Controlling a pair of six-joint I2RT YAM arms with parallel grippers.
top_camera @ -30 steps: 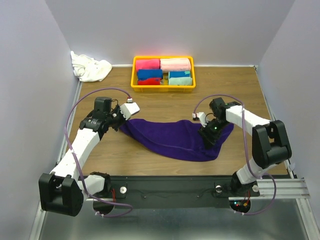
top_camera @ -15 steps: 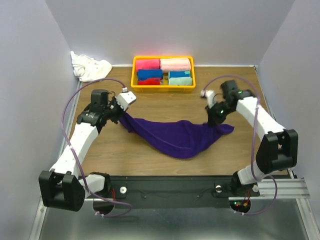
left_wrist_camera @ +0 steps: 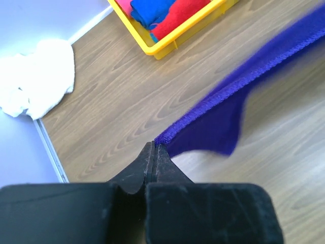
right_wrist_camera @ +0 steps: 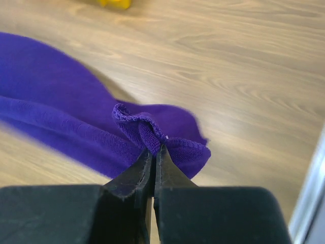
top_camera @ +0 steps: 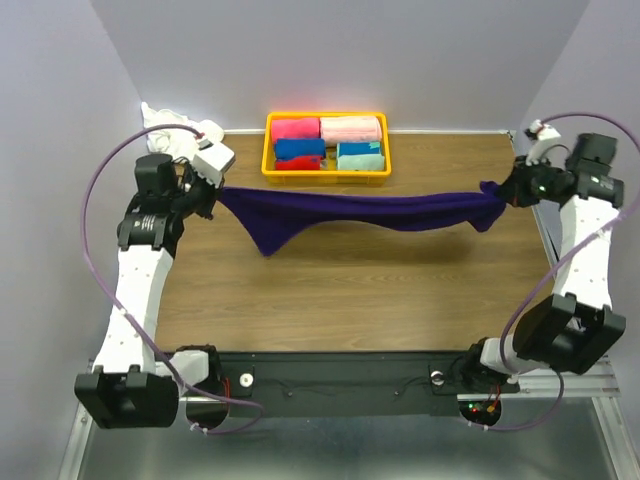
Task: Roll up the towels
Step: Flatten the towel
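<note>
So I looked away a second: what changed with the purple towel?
The left gripper, still pinching one end, and the right gripper, which closed on the other, swung apart, stretching the purple towel into a raised band. The white towel and yellow tray stayed put.

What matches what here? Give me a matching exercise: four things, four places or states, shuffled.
Things:
1. deep purple terry towel
2. crumpled white terry towel
3. yellow plastic bin
4. pale pink rolled towel

Places or states:
A. bunched in the far left corner
B. pinched at both ends, stretched across the table
C. far right slot of the bin
D. middle of the far edge, full of rolls

Pairs: 1-B, 2-A, 3-D, 4-C
</note>
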